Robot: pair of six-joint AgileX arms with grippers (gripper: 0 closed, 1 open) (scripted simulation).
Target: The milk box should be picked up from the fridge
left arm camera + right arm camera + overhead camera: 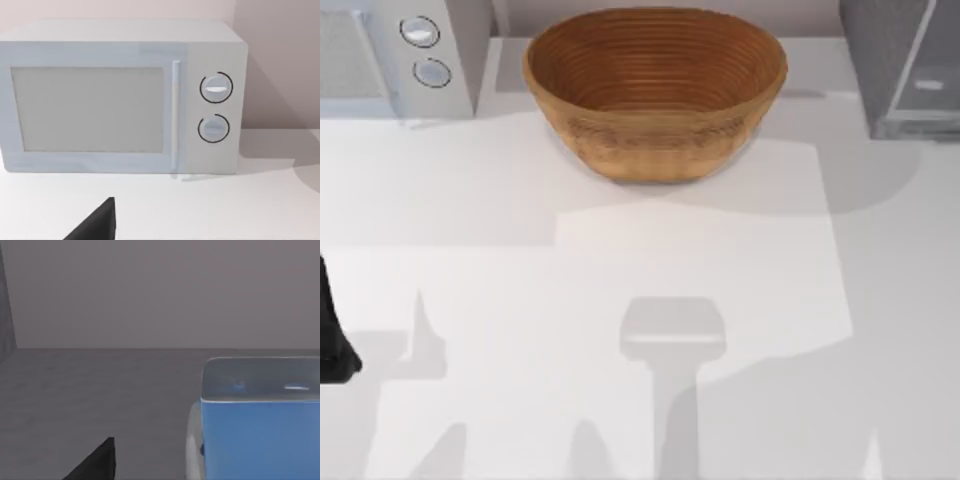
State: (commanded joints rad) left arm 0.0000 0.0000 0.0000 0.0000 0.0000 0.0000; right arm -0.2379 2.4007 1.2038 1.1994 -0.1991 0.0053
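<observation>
1. At 1 o'clock on the tabletop [620, 280], inside the fridge [905, 70]: milk box [260, 440] upright on the grey floor, untouched and off to one side of the right claw [95, 462].
2. Cannot tell how wide the right claw stands. If too narrow, likely to butt the carton's face and shove it deeper instead of straddling it.
3. Off-centre approach: risk of clipping one corner, then twisting or toppling the carton.
4. Tight quarters: risk of scraping a fridge wall while shifting sideways to line up.
5. Shallow pinch near the pale top: likely slip on lifting.
6. Left arm [332, 330] parked at 9 o'clock, facing the microwave [120, 95]. Left claw [95, 222] width: cannot tell. Little hazard from there.
</observation>
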